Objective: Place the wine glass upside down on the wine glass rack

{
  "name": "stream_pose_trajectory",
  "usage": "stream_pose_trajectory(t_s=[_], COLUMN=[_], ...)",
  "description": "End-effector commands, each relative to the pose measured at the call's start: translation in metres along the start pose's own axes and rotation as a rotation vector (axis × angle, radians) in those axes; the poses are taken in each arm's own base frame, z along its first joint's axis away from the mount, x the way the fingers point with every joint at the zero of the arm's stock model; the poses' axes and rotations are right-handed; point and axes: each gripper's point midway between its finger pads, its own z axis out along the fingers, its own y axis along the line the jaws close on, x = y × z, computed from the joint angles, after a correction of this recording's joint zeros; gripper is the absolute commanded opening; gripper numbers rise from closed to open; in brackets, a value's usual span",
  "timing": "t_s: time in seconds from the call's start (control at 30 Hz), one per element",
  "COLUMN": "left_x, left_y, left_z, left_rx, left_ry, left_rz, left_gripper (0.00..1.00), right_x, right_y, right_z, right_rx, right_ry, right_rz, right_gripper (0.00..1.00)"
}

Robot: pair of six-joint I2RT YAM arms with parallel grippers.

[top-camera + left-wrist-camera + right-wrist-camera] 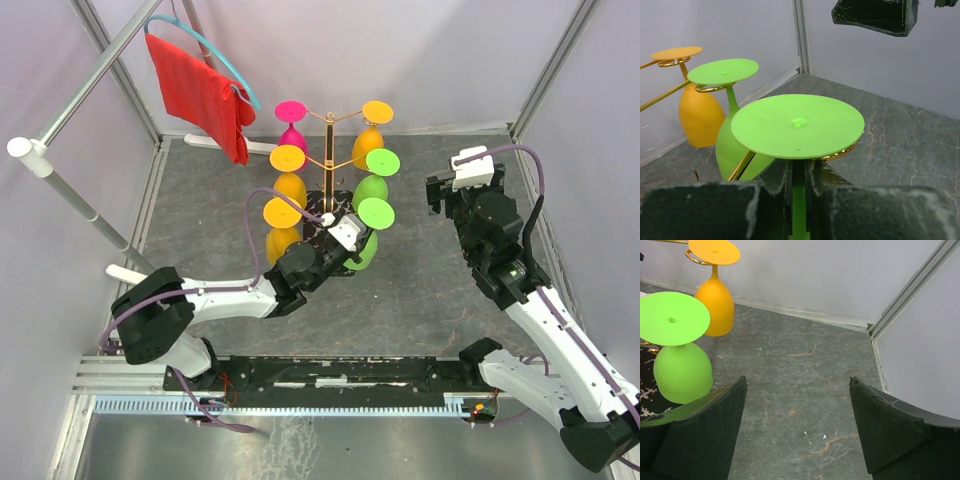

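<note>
Left gripper (799,192) clenched on stem of green wine glass (798,125), inverted, foot over near arm of wine glass rack (329,140); right gripper (796,395) gaped, well right of rack. Release before foot seated risked glass slipping off

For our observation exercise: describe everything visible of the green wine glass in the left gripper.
The wine glass is bright green, plastic-looking, and upside down: its flat round foot, dimpled at the centre, faces up, the thin stem running down to the bowl. The left gripper is shut on the stem just under the foot. A gold curl of the wine glass rack sits under the foot's rim, seemingly bearing it.
</note>
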Motion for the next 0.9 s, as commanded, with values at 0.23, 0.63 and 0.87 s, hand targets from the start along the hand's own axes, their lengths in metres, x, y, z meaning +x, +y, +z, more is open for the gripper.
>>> stream_pose_trajectory(t_s=[0.23,0.63,0.87], left_x=[-0.032,-0.033,-0.036], left_y=[-0.048,-0.061,-0.053], left_z=[0.013,-0.006,-0.008], left_rx=[0.251,0.338,0.302], left_ry=[-0.134,-0.182,-0.186], left_rz=[0.014,0.007,0.011], left_gripper=[0.06,0.18,0.22], right_x=[-0.012,-0.010,-0.010], right_y=[-0.009,-0.009,-0.009], right_z=[-0.002,-0.002,-0.003], right_rx=[0.034,0.033,0.031], right_ry=[-0.043,-0.040,-0.039], right_rz=[0.008,0.004,0.003], right_gripper=[0.91,0.91,0.91])
